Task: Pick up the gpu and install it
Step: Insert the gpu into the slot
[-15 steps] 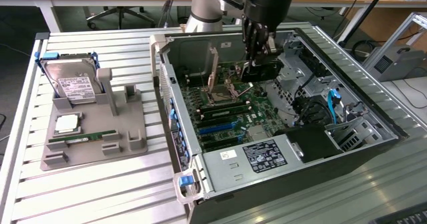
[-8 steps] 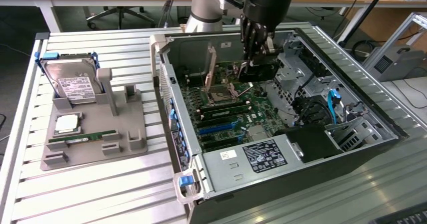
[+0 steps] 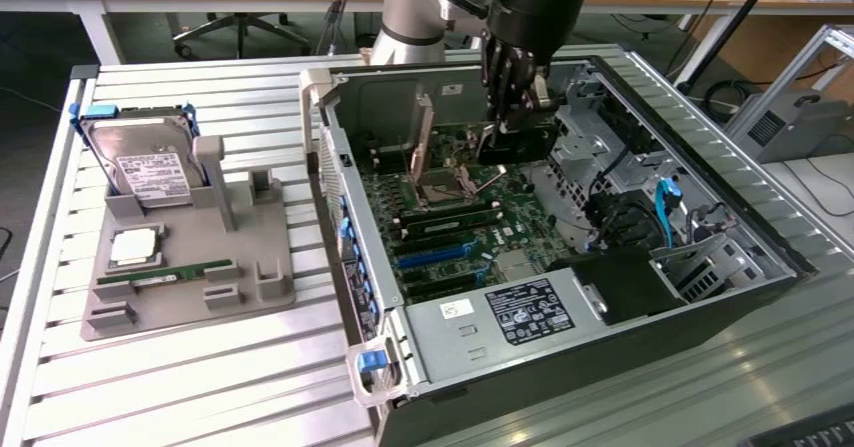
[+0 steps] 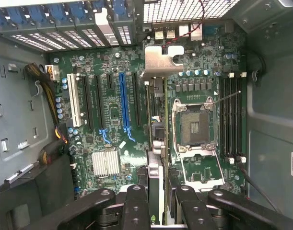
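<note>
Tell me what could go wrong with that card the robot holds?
The black gripper clamps the thin green gpu card edge-on over the green motherboard. Misaligned, it might miss its slot and bump the open silver processor socket, or its silver end bracket might catch the grey case wall.

Green motherboard (image 4: 112,120), blue slot (image 4: 124,103), white slot (image 4: 74,106), grey holder (image 3: 200,267).

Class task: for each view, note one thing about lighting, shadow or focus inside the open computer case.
Exterior view: even room light, but the gripper and gpu stand over a dark, shadowed patch of the computer case. Wrist view: the motherboard is bright and sharp, while the near gripper fingers look dark and soft at the picture's edge.
</note>
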`<state>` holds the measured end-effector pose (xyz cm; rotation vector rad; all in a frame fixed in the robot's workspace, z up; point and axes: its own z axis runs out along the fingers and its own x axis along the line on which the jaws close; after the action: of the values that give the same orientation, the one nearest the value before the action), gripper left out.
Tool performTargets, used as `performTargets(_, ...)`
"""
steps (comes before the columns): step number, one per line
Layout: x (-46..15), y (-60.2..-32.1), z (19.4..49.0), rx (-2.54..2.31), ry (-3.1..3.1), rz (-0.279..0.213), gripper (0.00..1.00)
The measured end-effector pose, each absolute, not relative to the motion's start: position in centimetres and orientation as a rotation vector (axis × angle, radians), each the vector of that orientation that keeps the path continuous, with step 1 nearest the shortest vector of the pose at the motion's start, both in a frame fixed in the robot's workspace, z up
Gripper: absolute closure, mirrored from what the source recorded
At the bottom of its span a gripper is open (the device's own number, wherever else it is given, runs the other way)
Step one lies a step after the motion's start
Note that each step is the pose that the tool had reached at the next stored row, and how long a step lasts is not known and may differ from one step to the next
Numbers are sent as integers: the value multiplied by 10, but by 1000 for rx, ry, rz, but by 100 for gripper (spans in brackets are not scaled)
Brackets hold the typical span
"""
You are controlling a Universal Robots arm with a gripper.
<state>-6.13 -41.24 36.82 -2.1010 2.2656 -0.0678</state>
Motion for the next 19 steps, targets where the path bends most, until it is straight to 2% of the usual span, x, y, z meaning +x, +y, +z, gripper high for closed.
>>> performTargets(19, -61, -424, 366, -2101, 2266, -68, 73)
